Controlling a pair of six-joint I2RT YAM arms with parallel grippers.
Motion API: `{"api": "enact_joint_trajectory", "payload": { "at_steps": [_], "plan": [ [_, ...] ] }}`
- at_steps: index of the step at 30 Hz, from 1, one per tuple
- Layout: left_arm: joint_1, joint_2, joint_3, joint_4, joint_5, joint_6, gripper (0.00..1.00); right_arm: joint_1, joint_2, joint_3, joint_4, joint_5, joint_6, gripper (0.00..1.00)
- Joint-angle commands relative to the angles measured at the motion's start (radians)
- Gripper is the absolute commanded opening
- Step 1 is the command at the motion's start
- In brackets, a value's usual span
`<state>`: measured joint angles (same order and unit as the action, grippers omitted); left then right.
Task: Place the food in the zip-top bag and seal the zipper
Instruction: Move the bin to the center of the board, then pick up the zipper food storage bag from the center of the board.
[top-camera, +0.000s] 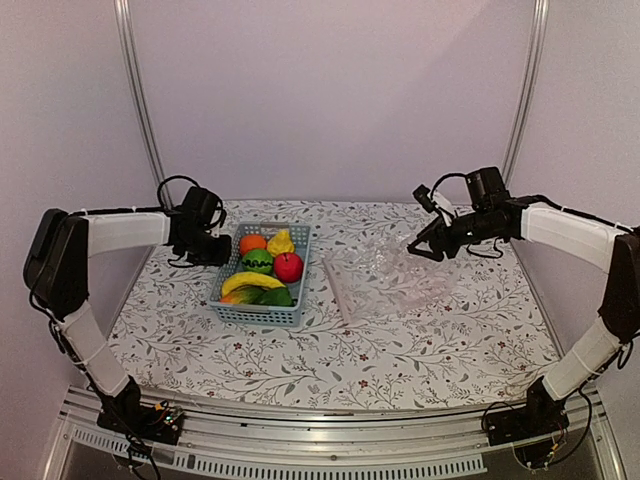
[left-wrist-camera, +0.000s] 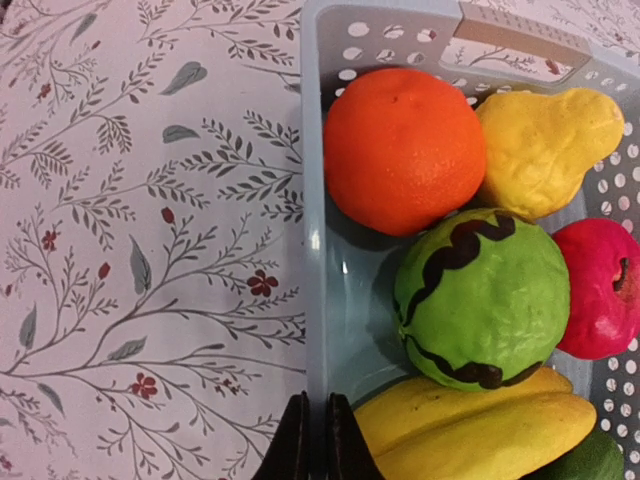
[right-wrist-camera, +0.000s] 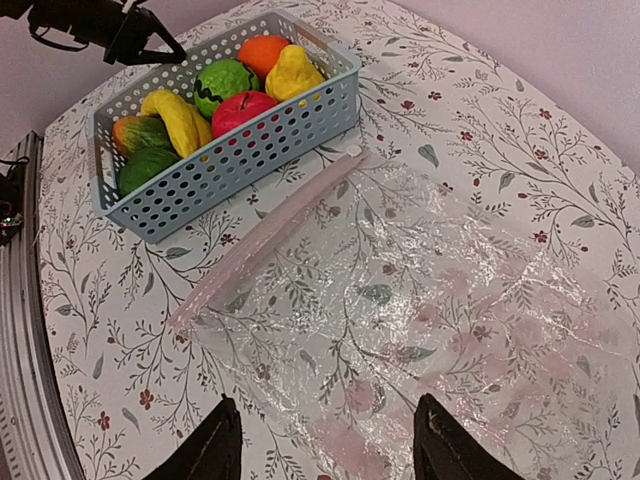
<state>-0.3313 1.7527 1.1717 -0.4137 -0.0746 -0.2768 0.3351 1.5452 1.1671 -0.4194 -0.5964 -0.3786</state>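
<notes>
Right gripper (right-wrist-camera: 330, 450) hangs spread over the empty zip-top bag (right-wrist-camera: 420, 300), lower frame. Left gripper (left-wrist-camera: 320, 445) pinches the basket (left-wrist-camera: 316, 240) rim. All food (left-wrist-camera: 405, 150) sits there, unbagged.

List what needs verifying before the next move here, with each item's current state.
1. All food sits uncovered in the basket: ok.
2. The bag lies flat beside the basket: ok.
3. Mouth of the bag open: cannot tell; the zipper lies flat on the table.
4. The right gripper is open above the bag: ok.
5. The left gripper is free to pick: not ok, it is shut on the basket's wall.
</notes>
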Motion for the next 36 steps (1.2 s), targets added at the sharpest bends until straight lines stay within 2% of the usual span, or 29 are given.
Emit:
{"api": "enact_joint_trajectory", "payload": {
  "at_steps": [1, 4, 11, 13, 14, 17, 19, 23, 27, 34, 36],
  "plan": [
    [-0.084, -0.108, -0.139, 0.027, -0.056, -0.181, 0.02, 0.084, 0.056, 0.009, 0.011, 0.134, 0.028, 0.57],
    [-0.115, -0.172, -0.183, 0.011, -0.104, -0.261, 0.00, 0.170, 0.102, 0.046, 0.007, 0.244, 0.034, 0.57],
    [-0.162, -0.302, -0.304, 0.019, -0.124, -0.409, 0.02, 0.327, 0.259, 0.184, -0.041, 0.351, 0.078, 0.56],
    [-0.165, -0.321, -0.314, 0.019, -0.121, -0.420, 0.28, 0.359, 0.306, 0.229, -0.052, 0.389, 0.094, 0.57],
    [-0.168, -0.331, -0.310, 0.015, -0.127, -0.418, 0.37, 0.371, 0.324, 0.251, -0.056, 0.402, 0.107, 0.57],
    [-0.171, -0.372, -0.277, 0.005, -0.172, -0.380, 0.62, 0.394, 0.392, 0.324, -0.076, 0.422, 0.151, 0.60],
    [-0.170, -0.400, -0.244, -0.003, -0.242, -0.325, 0.69, 0.408, 0.429, 0.367, -0.095, 0.441, 0.177, 0.60],
    [-0.148, -0.411, -0.190, 0.008, -0.362, -0.185, 0.73, 0.431, 0.513, 0.464, -0.156, 0.475, 0.194, 0.60],
    [-0.100, -0.392, -0.174, 0.022, -0.430, -0.138, 0.75, 0.447, 0.584, 0.541, -0.211, 0.492, 0.206, 0.61],
    [-0.023, -0.466, -0.255, 0.098, -0.392, -0.156, 0.76, 0.481, 0.681, 0.630, -0.256, 0.575, 0.241, 0.63],
    [-0.021, -0.481, -0.257, 0.098, -0.386, -0.155, 0.76, 0.493, 0.704, 0.658, -0.265, 0.649, 0.256, 0.62]
  ]
}}
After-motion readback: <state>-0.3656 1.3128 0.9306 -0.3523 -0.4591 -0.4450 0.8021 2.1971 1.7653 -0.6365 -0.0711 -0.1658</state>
